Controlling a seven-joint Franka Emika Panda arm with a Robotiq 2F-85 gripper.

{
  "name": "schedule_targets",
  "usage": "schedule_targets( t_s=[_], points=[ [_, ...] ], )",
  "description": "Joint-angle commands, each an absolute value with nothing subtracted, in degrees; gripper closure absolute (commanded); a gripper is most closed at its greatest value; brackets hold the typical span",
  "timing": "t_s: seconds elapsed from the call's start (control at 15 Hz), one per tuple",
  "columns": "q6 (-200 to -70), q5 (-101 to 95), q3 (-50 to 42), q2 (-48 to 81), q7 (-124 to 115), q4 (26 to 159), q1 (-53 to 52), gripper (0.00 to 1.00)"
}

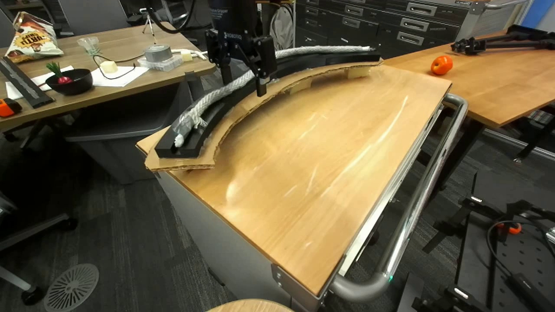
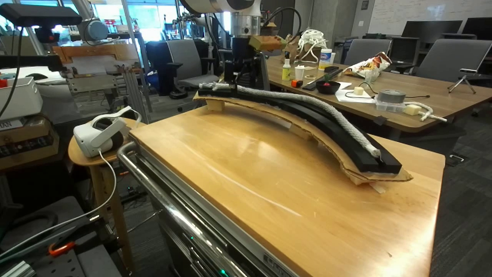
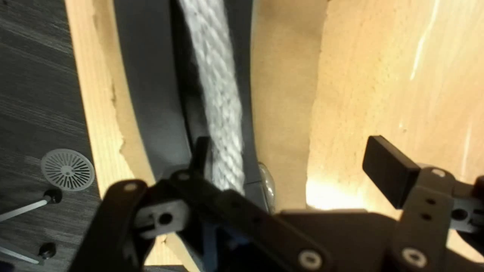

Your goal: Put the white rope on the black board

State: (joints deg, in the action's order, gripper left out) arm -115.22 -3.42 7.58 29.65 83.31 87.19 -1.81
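The white rope (image 1: 221,92) lies along the curved black board (image 1: 212,117). Its tufted, tape-wrapped end rests over the board's near end. In an exterior view the rope's opposite end (image 2: 373,150) also lies on the board. In the wrist view the rope (image 3: 219,87) runs beside and partly over the board's groove (image 3: 191,90). My gripper (image 1: 243,84) is open above the board. In the wrist view the gripper (image 3: 295,162) has its left finger beside the rope and its right finger over the tabletop. Its linkage hides part of the rope. Whether the left finger touches the rope is unclear.
The board sits on a raised cardboard strip (image 2: 265,112) on the wooden tabletop (image 1: 312,151). A metal tube rail (image 1: 416,208) runs along one tabletop edge. A separate table holds a black bowl (image 1: 73,82) and a chips bag (image 1: 34,39). A white headset (image 2: 102,132) is on a stool.
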Motion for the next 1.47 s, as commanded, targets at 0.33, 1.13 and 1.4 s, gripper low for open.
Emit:
schedule_targets(
  t_s=[0.33, 1.13, 1.4],
  points=[
    [-114.6, 4.7, 6.2, 24.4, 81.9, 89.0, 4.0, 0.00],
    [-92.2, 7.8, 8.9, 41.4, 78.5, 59.2, 0.9, 0.00],
    [-95.3, 7.4, 6.6, 41.3, 70.1, 56.3, 2.2, 0.00]
  ],
)
